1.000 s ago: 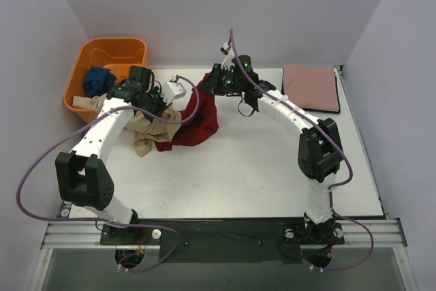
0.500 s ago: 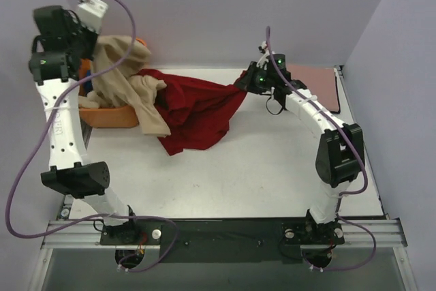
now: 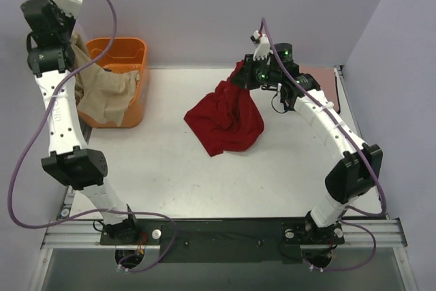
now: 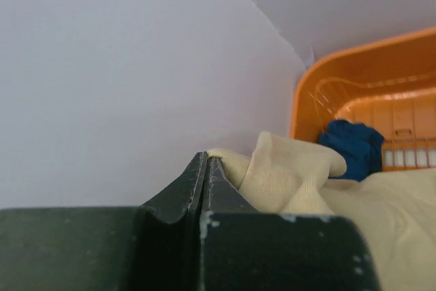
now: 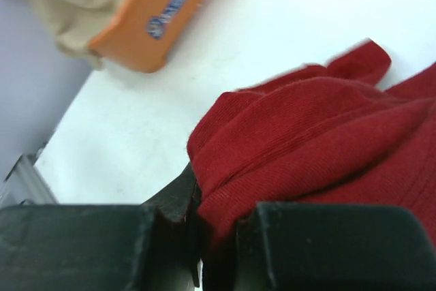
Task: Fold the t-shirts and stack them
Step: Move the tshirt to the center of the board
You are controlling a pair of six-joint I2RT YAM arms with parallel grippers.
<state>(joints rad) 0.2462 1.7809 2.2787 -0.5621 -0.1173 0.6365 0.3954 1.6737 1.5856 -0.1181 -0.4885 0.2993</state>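
Red shirt (image 3: 228, 117) freed, right jaws clamping (left jaws: beige shirt (image 3: 102, 93)).

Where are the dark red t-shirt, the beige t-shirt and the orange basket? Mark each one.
dark red t-shirt (image 3: 228, 119), top view, middle of the bunched cloth.
beige t-shirt (image 3: 107, 90), top view, spread part over the basket.
orange basket (image 3: 127, 50), top view, far inner wall.

Four t-shirts (image 3: 228, 117), one orange basket (image 3: 126, 43)

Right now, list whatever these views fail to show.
- Top view: beige t-shirt covers most of the orange basket's inside.
- Top view: right arm hides part of the pink shirt.
- Right wrist view: dark red t-shirt runs off the right edge; right fingers hide its pinched part.
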